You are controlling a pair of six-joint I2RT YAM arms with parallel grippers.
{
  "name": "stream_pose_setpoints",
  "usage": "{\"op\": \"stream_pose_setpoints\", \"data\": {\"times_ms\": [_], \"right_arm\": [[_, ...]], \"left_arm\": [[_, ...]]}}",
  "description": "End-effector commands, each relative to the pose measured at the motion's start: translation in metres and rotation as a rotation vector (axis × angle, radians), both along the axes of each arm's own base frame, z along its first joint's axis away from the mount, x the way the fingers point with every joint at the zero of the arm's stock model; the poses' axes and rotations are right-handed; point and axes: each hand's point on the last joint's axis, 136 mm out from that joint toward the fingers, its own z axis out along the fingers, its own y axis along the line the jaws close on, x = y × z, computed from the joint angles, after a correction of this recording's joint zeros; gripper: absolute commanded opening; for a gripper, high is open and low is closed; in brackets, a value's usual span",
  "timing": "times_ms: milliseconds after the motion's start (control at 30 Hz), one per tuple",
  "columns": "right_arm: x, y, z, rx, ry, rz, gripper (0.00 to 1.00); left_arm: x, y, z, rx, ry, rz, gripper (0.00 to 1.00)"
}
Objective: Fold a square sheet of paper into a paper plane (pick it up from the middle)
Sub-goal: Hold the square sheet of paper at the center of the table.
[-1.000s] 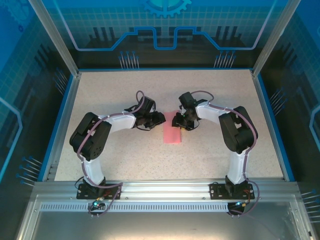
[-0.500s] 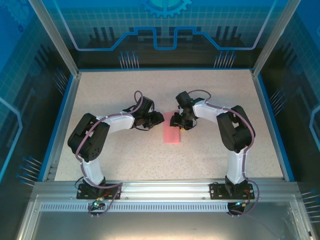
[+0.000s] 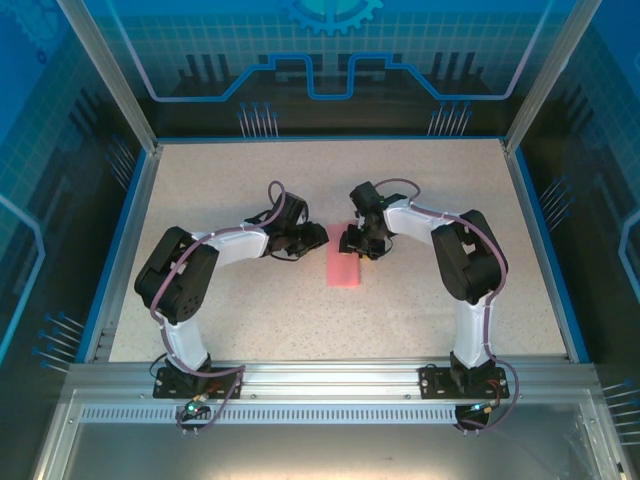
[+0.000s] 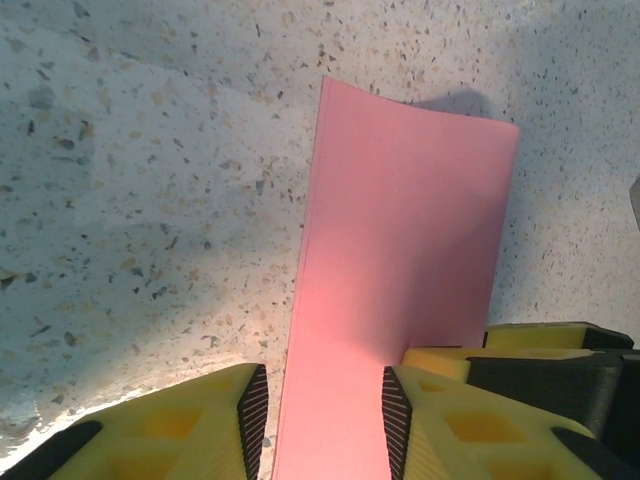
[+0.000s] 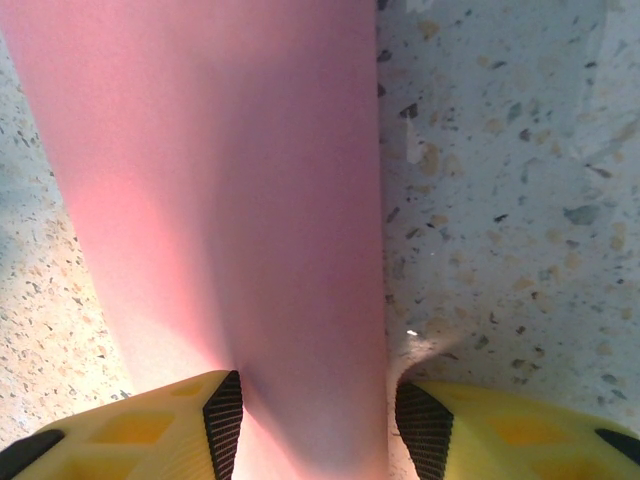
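At the middle of the table point(image 3: 250, 310) the pink sheet of paper point(image 3: 345, 270) is seen lying flat. It is already doubled into a narrow strip, with its long side running near to far. No diagonal creases or nose point are visible, so only the first halving is judged done.

Compared with a second ago, the strip has not been shifted; its near end sits on the same spot. Its far end is still partly hidden, because the right gripper point(image 3: 352, 243) is placed over that end. In the right wrist view the strip point(image 5: 230, 180) is seen running between the two yellow fingers. The right gripper point(image 5: 312, 420) is held with jaws apart, straddling one long edge of the paper, with nothing pinched.

The left gripper point(image 3: 318, 237) has barely been moved, just nudged left, away from the strip, while the left arm's elbow has been moved slightly out. In the left wrist view the paper point(image 4: 400, 280) is seen passing under and between the pads. The left gripper point(image 4: 317, 410) also has its jaws apart. One pad is over the paper, well inside its right edge, and the other is clear of its left edge. Whether that pad presses the paper down cannot be told.

The pose is read as both grippers being lined up on the far end for the next crease or a pick-up. Care is called for, since thin paper can be skidded or crumpled if the jaws are closed off-centre.
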Motion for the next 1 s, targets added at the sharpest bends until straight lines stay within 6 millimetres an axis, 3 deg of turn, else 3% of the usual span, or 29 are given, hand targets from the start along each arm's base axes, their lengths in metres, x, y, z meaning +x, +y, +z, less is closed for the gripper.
{"op": "stream_pose_setpoints", "data": {"times_ms": [0,967], "right_arm": [[-0.028,-0.030,-0.064,-0.176,0.125,0.002,0.52],[-0.032,-0.032,-0.080,-0.196,0.161,0.021,0.54]], "left_arm": [[0.002,-0.005,0.010,-0.037,-0.008,-0.028,0.38],[0.006,-0.032,-0.001,-0.113,0.059,-0.125,0.14]]}}
